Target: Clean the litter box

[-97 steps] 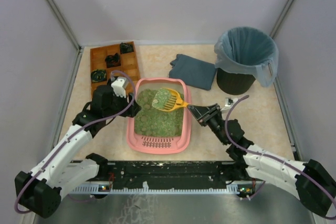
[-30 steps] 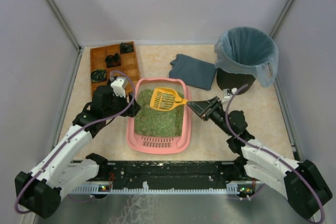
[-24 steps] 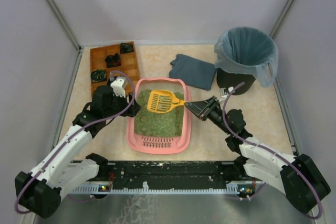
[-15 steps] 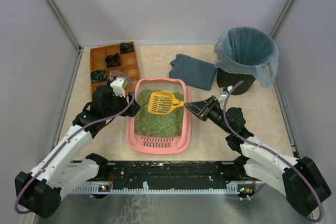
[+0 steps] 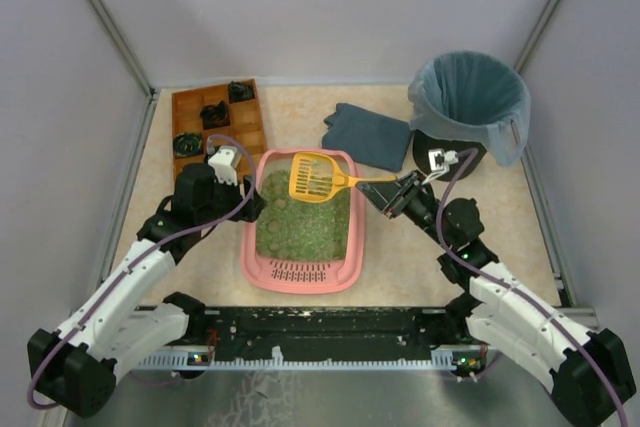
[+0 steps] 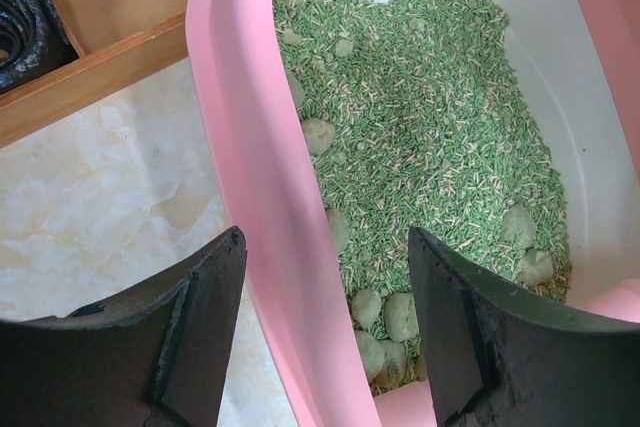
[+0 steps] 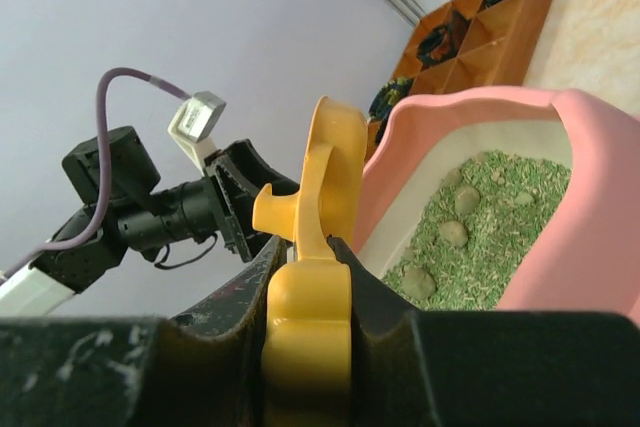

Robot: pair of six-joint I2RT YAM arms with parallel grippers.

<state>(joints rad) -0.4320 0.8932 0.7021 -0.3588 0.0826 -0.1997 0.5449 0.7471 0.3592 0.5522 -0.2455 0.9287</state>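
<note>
The pink litter box (image 5: 300, 275) sits mid-table with its slotted grille nearest the arms. It holds green litter (image 5: 300, 227) and several greenish clumps (image 6: 388, 315). My right gripper (image 5: 392, 193) is shut on the handle of a yellow slotted scoop (image 5: 314, 176), held above the box's far end. The scoop's head looks empty. In the right wrist view the scoop (image 7: 325, 207) stands edge-on between the fingers. My left gripper (image 6: 325, 317) is open and straddles the box's left wall (image 6: 262, 197), one finger outside and one over the litter.
A brown wooden compartment tray (image 5: 218, 125) with dark items stands at the back left. A folded blue-grey cloth (image 5: 368, 135) lies behind the box. A black bin with a blue-grey bag (image 5: 467, 112) stands at the back right. The left arm (image 7: 130, 207) shows in the right wrist view.
My right gripper has lifted the scoop out of the litter and swung it up toward the box's far end, turning its head. The left arm and the box have not moved.
</note>
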